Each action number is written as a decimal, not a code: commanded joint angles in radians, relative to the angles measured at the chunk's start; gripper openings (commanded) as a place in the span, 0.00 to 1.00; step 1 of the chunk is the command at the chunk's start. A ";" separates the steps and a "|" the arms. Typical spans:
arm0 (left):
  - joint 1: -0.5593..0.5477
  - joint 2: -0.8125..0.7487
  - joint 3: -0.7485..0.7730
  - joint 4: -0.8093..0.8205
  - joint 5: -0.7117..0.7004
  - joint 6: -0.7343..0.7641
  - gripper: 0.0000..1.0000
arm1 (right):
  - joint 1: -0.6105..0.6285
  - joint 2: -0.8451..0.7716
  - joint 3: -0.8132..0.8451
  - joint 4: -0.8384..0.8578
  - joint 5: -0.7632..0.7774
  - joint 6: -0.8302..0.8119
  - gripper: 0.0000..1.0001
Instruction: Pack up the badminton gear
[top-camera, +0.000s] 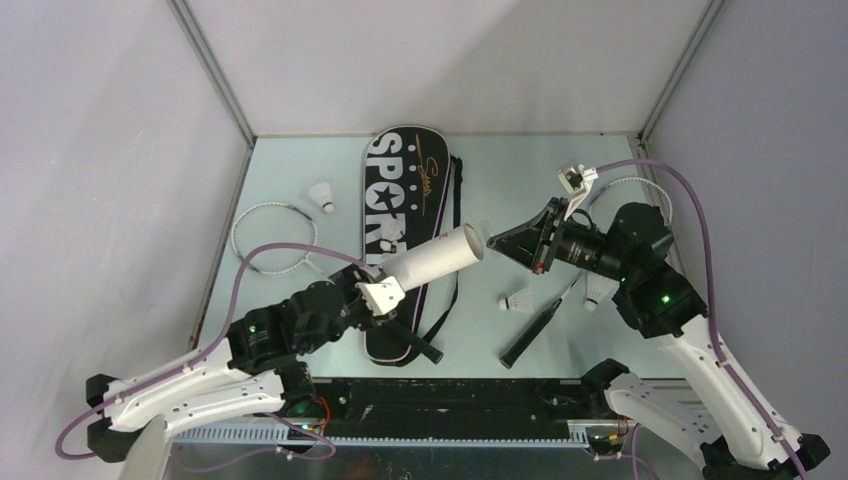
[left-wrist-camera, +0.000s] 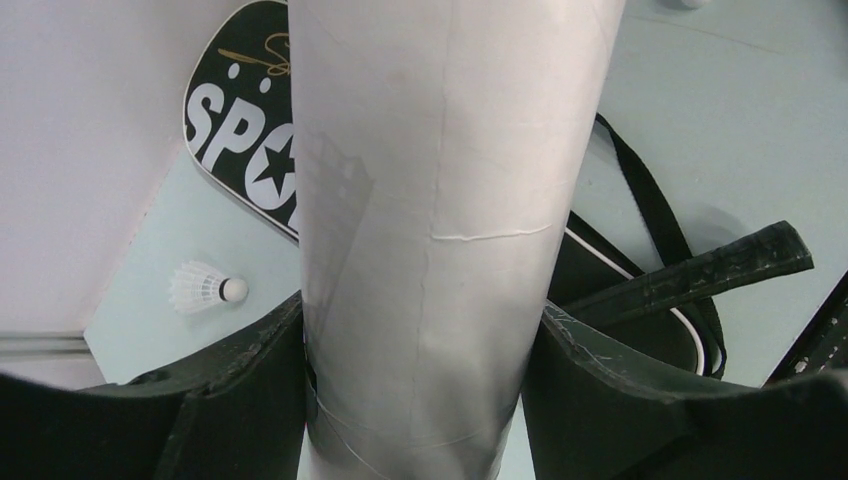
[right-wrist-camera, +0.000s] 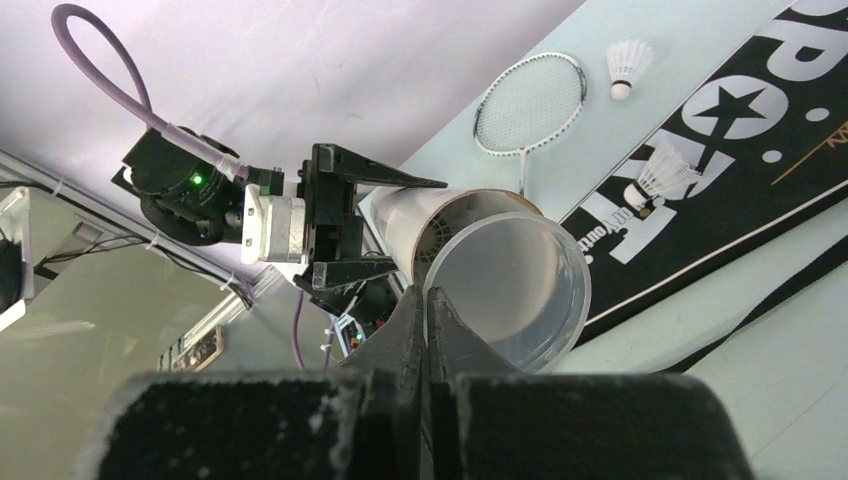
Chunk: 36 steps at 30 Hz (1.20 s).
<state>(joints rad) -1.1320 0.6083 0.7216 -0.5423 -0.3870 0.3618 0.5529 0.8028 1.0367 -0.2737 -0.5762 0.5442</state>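
- My left gripper (left-wrist-camera: 420, 340) is nearest. Its jaws are spread around the low end of the tube (top-camera: 435, 258), a pad on each side, and hold it slanting up to the far right above the bag (top-camera: 405, 170).
- To the right, two shuttlecocks (top-camera: 517, 301) lie loose on the table either side of a racket handle (top-camera: 535, 330), well apart from both grippers.
- My right gripper (right-wrist-camera: 427, 310) has its fingers pressed together on the rim of a clear cap (right-wrist-camera: 520, 290) right at the tube's mouth. I cannot tell whether the cap is seated or just off. Feathers show inside the mouth.
- With shuttlecocks loose, I judge this to be the uncapping step, ahead of loading.
- Next I would draw the cap straight along the tube's axis while the left holds firm. A skewed pull could twist the tube in its grip.
- Farther off, the bag lies flat with one shuttlecock on it. The second racket (top-camera: 272, 235) and another shuttlecock (top-camera: 320, 195) sit far left.
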 joint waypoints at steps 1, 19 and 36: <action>0.002 -0.007 -0.004 0.048 -0.068 -0.027 0.39 | -0.018 0.004 0.012 0.014 0.014 -0.031 0.00; 0.002 -0.092 -0.035 0.135 -0.342 0.010 0.40 | -0.062 0.391 -0.186 0.031 0.728 -0.107 0.06; 0.003 -0.123 -0.046 0.158 -0.346 0.013 0.43 | -0.195 0.693 -0.187 0.128 0.765 -0.026 0.26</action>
<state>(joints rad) -1.1316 0.4961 0.6804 -0.4458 -0.7090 0.3664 0.3611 1.5192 0.8455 -0.1589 0.1665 0.4805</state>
